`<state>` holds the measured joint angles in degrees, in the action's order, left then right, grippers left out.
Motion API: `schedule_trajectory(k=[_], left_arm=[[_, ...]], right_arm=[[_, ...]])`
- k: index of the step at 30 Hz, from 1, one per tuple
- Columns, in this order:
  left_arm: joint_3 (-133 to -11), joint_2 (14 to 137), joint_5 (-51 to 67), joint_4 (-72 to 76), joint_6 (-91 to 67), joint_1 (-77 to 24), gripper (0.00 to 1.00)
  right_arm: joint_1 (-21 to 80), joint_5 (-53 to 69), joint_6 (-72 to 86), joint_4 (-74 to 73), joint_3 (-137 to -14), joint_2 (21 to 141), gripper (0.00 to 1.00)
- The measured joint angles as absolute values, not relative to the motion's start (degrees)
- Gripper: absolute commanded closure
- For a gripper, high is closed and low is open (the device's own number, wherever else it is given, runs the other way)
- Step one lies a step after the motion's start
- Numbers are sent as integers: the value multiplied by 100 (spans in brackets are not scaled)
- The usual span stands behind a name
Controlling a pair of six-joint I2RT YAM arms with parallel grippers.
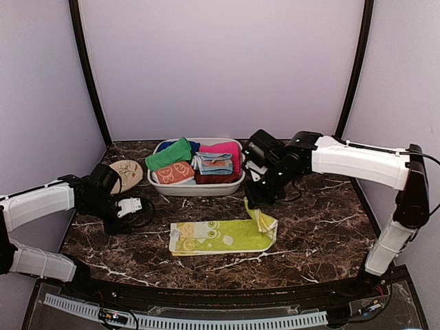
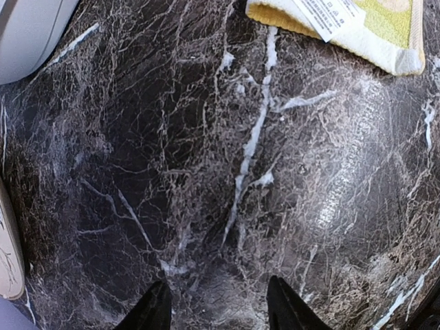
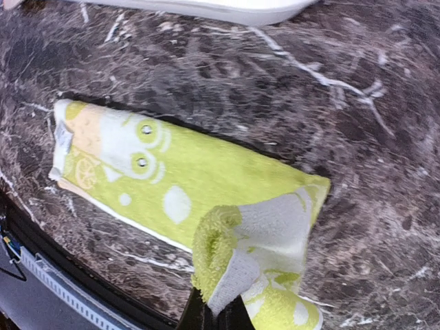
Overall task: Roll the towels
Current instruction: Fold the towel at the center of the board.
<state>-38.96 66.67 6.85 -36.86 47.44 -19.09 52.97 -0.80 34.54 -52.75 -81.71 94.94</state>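
A cream and yellow-green printed towel lies flat in a long strip on the dark marble table. Its right end is lifted and folded back, and my right gripper is shut on it. In the right wrist view the pinched end of the towel curls up out of the gripper. A plain green towel lies in the basin at the back. My left gripper hangs open over bare marble, left of the strip. Its fingers hold nothing, and the towel's labelled corner shows at the upper right.
A white basin at the back centre holds orange, pink and blue cloths beside the green towel. A round beige object lies left of it. The table's front edge runs close below the towel strip.
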Motion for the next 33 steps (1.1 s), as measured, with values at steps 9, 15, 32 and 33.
schedule_trajectory(k=[9,15,32,33], left_arm=[[-3721,6665,666,-3531,4803,-1774,52],[-3691,6665,666,-3452,4882,-1704,54],[-3691,6667,757,-3409,4884,-1686,56],[-3691,6667,775,-3409,4884,-1686,56]], right_arm=[[5878,543,3435,-5190,-9655,11212,100],[6088,816,3461,-5109,-10228,11747,100],[6147,1079,3935,-4523,-10473,12136,100],[6147,1070,3962,-4491,-10534,12213,100]])
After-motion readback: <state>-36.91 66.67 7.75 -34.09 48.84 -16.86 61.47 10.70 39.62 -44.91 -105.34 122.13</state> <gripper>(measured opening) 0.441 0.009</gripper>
